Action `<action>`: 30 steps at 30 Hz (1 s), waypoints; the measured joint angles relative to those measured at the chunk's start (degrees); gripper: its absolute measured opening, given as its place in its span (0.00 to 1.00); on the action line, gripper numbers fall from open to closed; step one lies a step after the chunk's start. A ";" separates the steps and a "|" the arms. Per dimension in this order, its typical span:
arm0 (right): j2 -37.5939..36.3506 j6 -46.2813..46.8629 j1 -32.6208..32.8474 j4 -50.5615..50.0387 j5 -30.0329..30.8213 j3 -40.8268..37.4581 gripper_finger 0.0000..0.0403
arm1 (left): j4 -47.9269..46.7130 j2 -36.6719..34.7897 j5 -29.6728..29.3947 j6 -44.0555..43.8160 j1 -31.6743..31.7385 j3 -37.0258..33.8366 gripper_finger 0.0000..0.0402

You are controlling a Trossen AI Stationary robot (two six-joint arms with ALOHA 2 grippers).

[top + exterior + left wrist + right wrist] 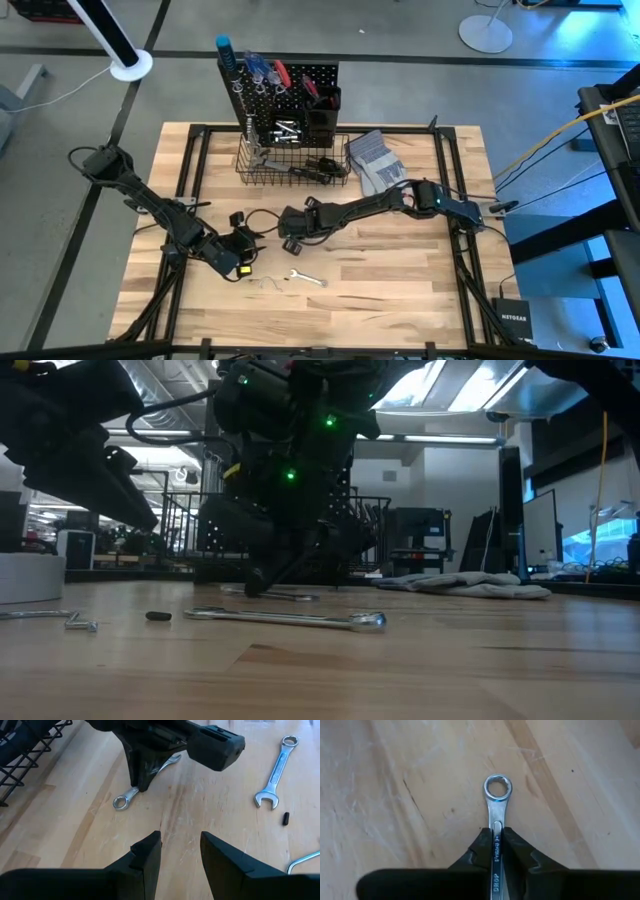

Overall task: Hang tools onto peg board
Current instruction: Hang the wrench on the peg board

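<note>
Right pincer (496, 840) pinches a silver wrench (497, 800) flat on the table (395, 795); left pincer (180, 852) – spread – hovers nearby.

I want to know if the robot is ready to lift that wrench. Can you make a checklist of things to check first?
1. Right end effector shut on the wrench: ok, both fingers pinch its shaft.
2. Wrench lying flat on the table: ok, it is not lifted yet.
3. Left end effector out of the way: ok, it hovers open beside, holding nothing.
4. Second wrench clear of the grip: ok, it lies apart, nearer the table's front edge.
5. Free hook on the peg board: cannot tell from here.
6. Grip firm enough to lift: cannot tell.
</note>
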 joint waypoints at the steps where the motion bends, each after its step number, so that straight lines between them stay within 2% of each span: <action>1: 0.00 -0.71 0.01 0.00 0.01 0.00 0.06 | 0.07 0.00 -0.02 0.00 0.00 0.00 0.32; 9: 0.02 -5.84 0.82 -0.18 -3.46 -0.04 0.07 | 0.96 0.00 0.00 3.46 1.44 0.00 0.32; 18: -0.02 -13.64 1.80 0.10 -8.58 -0.11 0.08 | 3.63 1.20 -0.08 20.97 7.31 0.02 0.32; 25: -0.13 -14.76 1.84 3.32 -11.91 -0.20 0.08 | 11.24 7.94 1.11 30.38 9.10 0.08 0.32; 30: -0.13 -15.44 1.84 3.45 -14.05 -0.20 0.08 | 12.82 14.29 1.20 31.96 9.16 0.09 0.32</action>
